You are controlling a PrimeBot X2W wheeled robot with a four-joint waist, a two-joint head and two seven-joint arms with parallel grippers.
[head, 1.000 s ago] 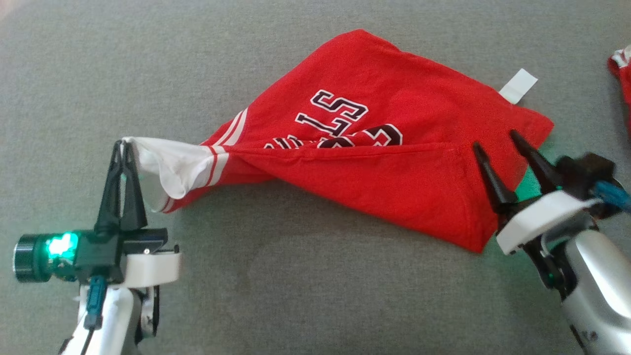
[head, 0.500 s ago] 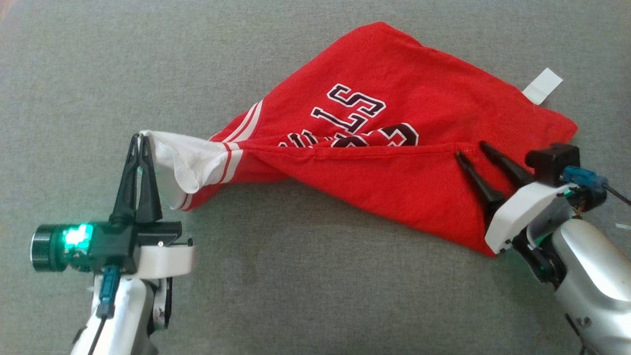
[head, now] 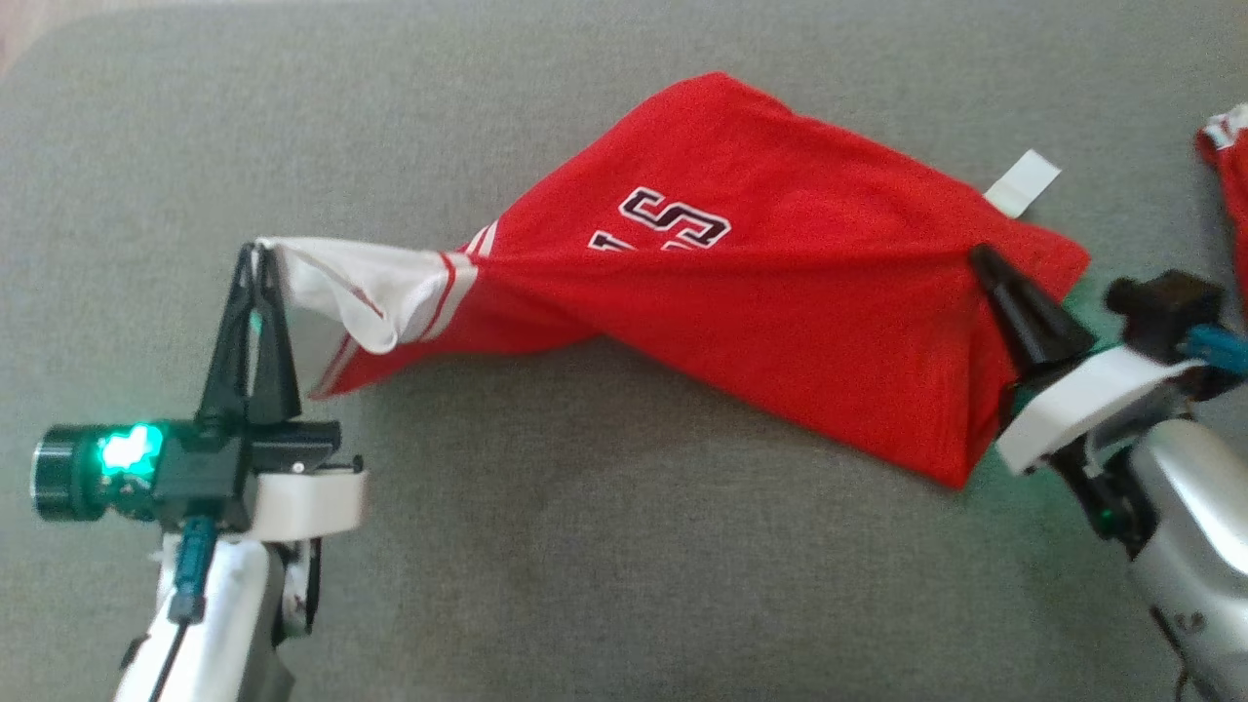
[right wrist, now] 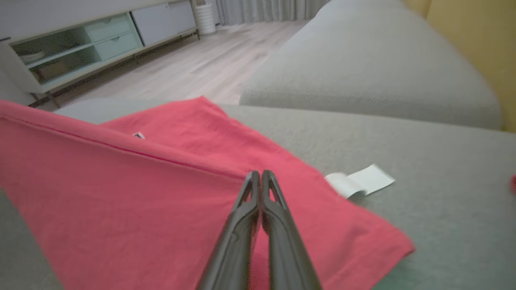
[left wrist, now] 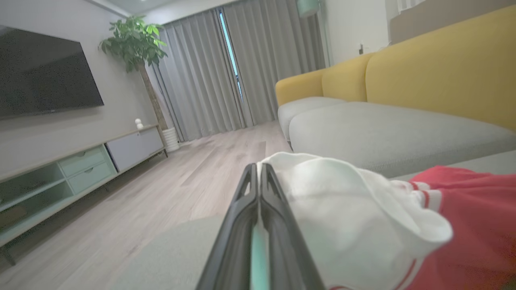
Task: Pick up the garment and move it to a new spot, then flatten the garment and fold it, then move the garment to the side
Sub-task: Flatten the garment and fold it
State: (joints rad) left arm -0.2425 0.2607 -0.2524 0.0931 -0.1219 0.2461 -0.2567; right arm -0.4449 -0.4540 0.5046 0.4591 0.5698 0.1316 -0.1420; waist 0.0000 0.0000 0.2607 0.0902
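A red garment (head: 780,322) with black-and-white lettering and a white striped end lies stretched across the grey cushion (head: 585,585). My left gripper (head: 255,252) is shut on the white end, which it holds raised off the cushion; the left wrist view has the shut fingers (left wrist: 258,166) pinching that white cloth (left wrist: 354,217). My right gripper (head: 980,255) is shut on a fold ridge near the garment's right edge, with creases running to its tip. In the right wrist view the closed fingertips (right wrist: 260,174) meet on the red fold (right wrist: 121,193).
A white tag (head: 1022,182) sticks out past the garment's far right corner, also as the tag (right wrist: 358,181). Another red cloth (head: 1227,146) lies at the right edge. The grey cushion stretches in front. A yellow sofa back (left wrist: 439,60) and wooden floor (left wrist: 193,173) lie beyond.
My right gripper has closed on the red fold and drawn it up and taut, so the fold now covers more of the lettering. The left grip is unchanged. The camera shifted slightly.
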